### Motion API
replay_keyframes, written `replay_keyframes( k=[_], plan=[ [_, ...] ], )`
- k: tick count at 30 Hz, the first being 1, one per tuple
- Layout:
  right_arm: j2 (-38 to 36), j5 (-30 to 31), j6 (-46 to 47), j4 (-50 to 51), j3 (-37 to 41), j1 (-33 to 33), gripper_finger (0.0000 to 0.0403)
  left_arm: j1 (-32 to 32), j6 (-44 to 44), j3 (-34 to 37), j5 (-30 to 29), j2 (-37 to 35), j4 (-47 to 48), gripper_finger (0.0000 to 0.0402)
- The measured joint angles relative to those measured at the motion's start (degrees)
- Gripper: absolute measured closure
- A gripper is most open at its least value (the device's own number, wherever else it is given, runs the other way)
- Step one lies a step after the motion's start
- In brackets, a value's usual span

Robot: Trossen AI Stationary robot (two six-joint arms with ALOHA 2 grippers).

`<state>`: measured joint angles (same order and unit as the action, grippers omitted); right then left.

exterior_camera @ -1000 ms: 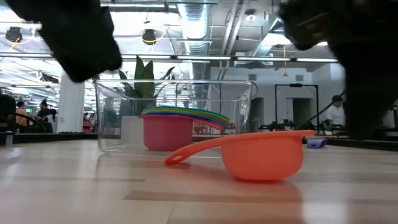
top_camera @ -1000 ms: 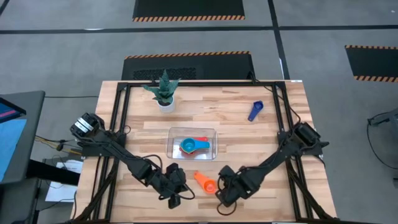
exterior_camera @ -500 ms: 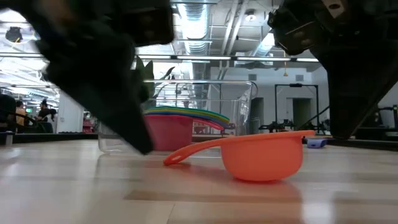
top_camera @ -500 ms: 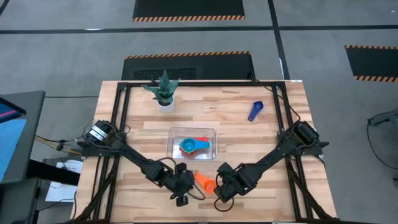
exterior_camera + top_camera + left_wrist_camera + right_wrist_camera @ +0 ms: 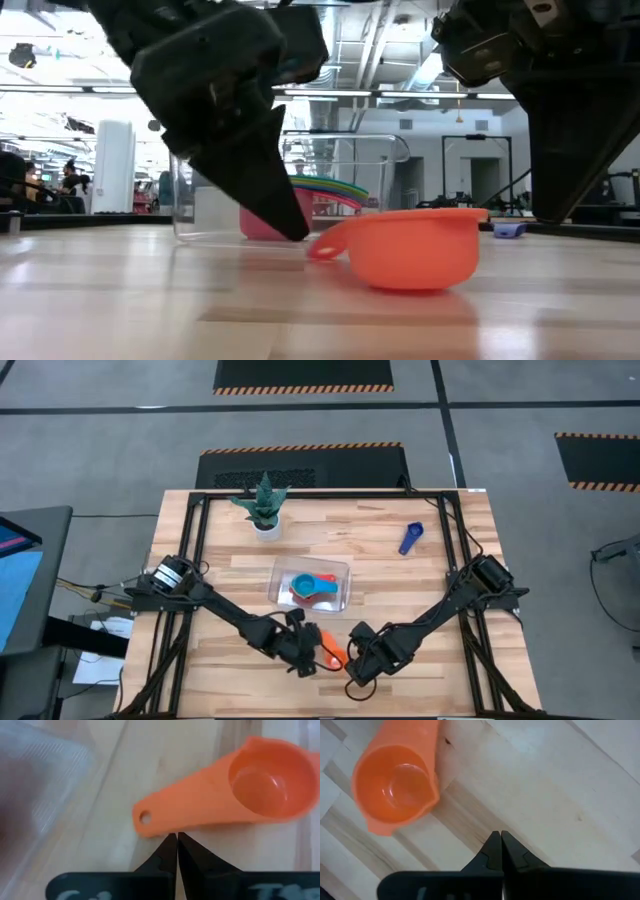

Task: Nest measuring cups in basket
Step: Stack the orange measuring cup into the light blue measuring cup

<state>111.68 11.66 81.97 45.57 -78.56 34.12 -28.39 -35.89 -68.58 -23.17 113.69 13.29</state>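
Both grippers pinched closed around the orange cup on my worktop, nothing grabbed.

I've got the left gripper (image 5: 176, 836) with its tips together, right at the handle end of the orange measuring cup (image 5: 331, 650), and I can't tell if it's actually touching; the right gripper (image 5: 500, 836) is clenched on nothing just beside the bowl, near the front edge. The cup sits upright on the pale wood plank worktop (image 5: 400, 585), just in front of the clear basket (image 5: 340, 600) at mid-table, which holds a stack of nested cups (image 5: 318, 188), light blue on top. A dark blue cup (image 5: 410, 538) lies alone toward the back right corner, a white plant pot (image 5: 265, 526) toward the back left. Beyond the table it's grey floor with hazard-striped mats (image 5: 303, 374), plus ceiling pipes and strip lights.
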Motion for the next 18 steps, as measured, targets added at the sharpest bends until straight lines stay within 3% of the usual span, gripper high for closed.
replay_keyframes(
  k=[10,18],
  plan=[
    [0.00,0.23,-1.79,-2.53,0.00,-0.02,0.0400,-2.09,-2.21,-6.73,2.97,-0.04,6.25,0.0402],
    [0.15,0.61,-5.27,-10.95,0.02,-1.32,0.0401,-6.72,-11.44,-10.00,4.46,-0.11,23.87,0.0402]
  ],
)
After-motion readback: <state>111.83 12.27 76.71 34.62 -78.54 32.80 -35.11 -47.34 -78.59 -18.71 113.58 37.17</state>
